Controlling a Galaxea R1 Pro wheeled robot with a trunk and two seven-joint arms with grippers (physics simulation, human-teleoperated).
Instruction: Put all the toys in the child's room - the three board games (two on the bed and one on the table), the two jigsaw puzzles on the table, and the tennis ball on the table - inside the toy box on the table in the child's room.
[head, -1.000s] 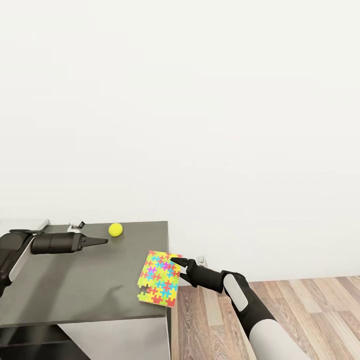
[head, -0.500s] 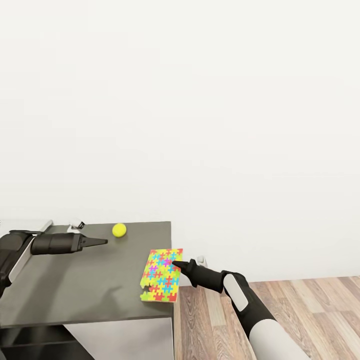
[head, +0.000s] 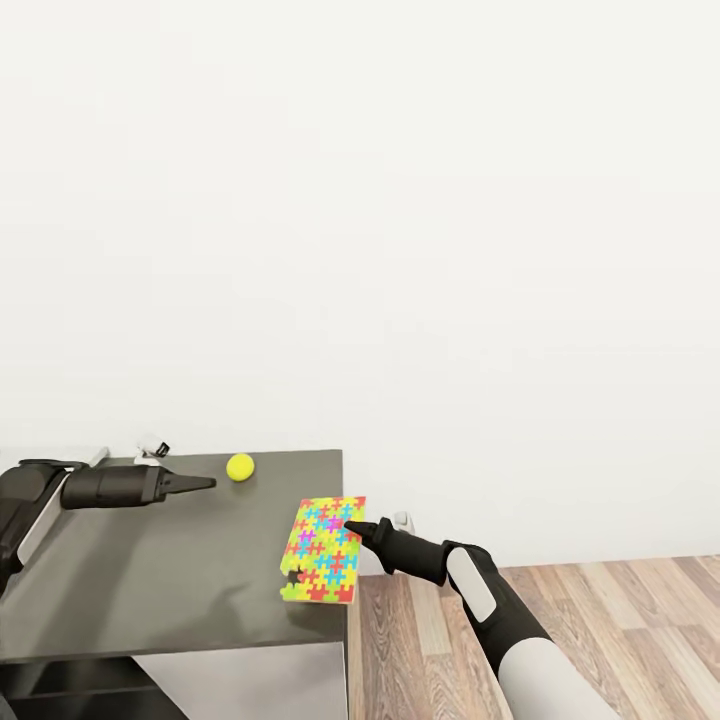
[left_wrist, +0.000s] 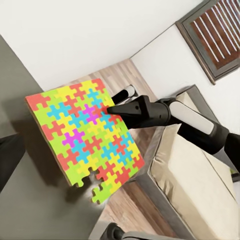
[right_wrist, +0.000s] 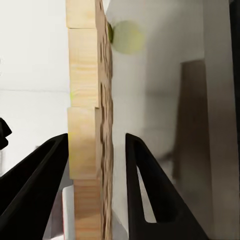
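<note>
Keep the left gripper (head: 205, 483), open and empty, parked over the left part of the dark table (head: 150, 580), clear of the tennis ball (head: 240, 466) near the table's back edge. Hold the puzzle (head: 325, 550), tilted up at the table's right edge, firmly in the right gripper (head: 352, 525), seemingly pinched between its fingers, and carry it gently, minding the ragged corner. Note the white wall (head: 400, 250) behind the table and the plank floor (head: 600, 620) to its right.
</note>
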